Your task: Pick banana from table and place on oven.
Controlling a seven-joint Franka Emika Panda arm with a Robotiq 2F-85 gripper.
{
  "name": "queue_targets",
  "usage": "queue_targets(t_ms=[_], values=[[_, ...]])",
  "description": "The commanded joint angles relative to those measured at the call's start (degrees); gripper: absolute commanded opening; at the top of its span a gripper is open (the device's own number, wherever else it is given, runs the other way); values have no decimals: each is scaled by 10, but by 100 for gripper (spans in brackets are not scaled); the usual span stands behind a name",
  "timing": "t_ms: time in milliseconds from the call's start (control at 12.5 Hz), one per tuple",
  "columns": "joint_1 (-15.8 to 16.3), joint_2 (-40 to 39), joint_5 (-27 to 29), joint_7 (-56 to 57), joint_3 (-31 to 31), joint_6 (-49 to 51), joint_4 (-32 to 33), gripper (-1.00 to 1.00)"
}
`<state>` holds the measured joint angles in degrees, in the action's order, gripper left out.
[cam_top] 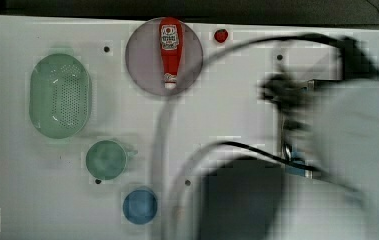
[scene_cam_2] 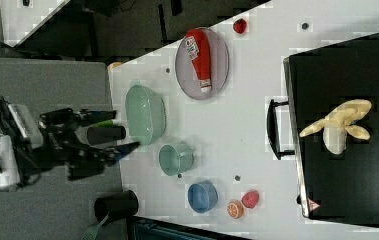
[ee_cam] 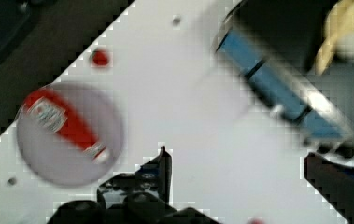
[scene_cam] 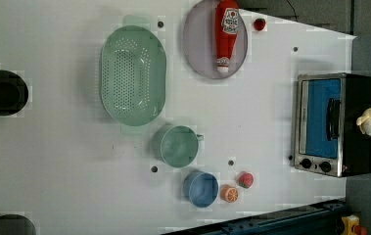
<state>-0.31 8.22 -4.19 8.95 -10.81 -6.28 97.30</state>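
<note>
The pale yellow banana (scene_cam_2: pixel 339 125) lies on the oven's black top (scene_cam_2: pixel 357 190), and the banana (scene_cam: pixel 370 121) rests at the oven's right edge in the left view. The oven stands on the white table (scene_cam: pixel 251 122). My gripper (scene_cam_2: pixel 113 131) is open, holding nothing, and sits at the right view's left, far from the banana. In the wrist view both dark fingers (ee_cam: pixel 160 168) stand wide apart over bare table, with the banana (ee_cam: pixel 340 28) and the oven's blue door (ee_cam: pixel 282 88) beyond them. My blurred arm (cam_top: pixel 357 140) covers the oven in the top view.
A ketchup bottle (scene_cam: pixel 226 34) lies on a grey plate (scene_cam: pixel 197 49). A green colander (scene_cam: pixel 132 76), a green cup (scene_cam: pixel 177 146), a blue cup (scene_cam: pixel 200 189), toy fruit (scene_cam: pixel 237 187), a small red fruit (scene_cam: pixel 259 23) and black cups (scene_cam: pixel 2 93) share the table.
</note>
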Motion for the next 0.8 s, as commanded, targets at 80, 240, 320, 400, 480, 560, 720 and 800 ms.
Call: queue_targets(t_ms=[80,240,320,400,480,560,720,800], values=[[21,-41,-1,-217,63,6,40,100],[21,-26,5,-217,73,7,54,100],[21,-15,5,-216,73,7,61,100],[21,-5,9,-216,74,7,70,100],[21,5,14,-216,75,7,80,100],[21,12,18,-216,75,7,88,100],[21,21,18,-216,73,7,100,100],[21,22,18,-216,74,7,104,100]])
